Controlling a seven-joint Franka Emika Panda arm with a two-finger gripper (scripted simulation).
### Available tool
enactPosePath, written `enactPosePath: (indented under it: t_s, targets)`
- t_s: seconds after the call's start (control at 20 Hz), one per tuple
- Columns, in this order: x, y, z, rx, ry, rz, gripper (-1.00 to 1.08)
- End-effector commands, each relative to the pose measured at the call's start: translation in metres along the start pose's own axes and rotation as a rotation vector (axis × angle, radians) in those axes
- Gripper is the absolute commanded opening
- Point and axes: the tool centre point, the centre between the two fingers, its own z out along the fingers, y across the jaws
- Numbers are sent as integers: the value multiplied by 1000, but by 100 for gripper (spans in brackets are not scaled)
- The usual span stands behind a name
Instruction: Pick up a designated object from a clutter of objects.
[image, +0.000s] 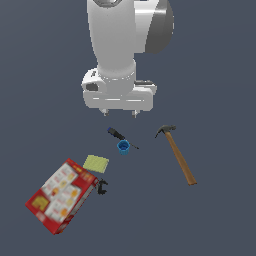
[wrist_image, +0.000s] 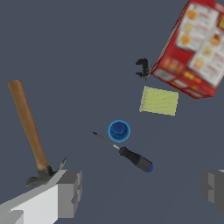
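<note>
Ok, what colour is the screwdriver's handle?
Black with a dark blue end, on the screwdriver; clearest in the wrist view.

Claw (wrist_image: 142, 188) wide apart, pointing straight down.

Simulated test scene, featureless dark grey-blue floor (image: 220, 75), flat rendered shading, no walls or furniture in view

Screwdriver (image: 116, 134) close beside cup (image: 123, 146), between hammer (image: 177, 152) and sponge (image: 96, 163).
</note>
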Motion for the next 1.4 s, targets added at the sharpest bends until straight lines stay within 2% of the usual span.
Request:
enactPosePath:
  t_s: [0.0, 0.5, 0.75, 1.35]
  targets:
    - [0, 0, 0, 0, 0, 0, 100]
    - [8, -15, -8, 4, 46, -23, 100]
    - [8, -14, -8, 3, 46, -25, 100]
    - [6, -3, 34, -30, 43, -164, 100]
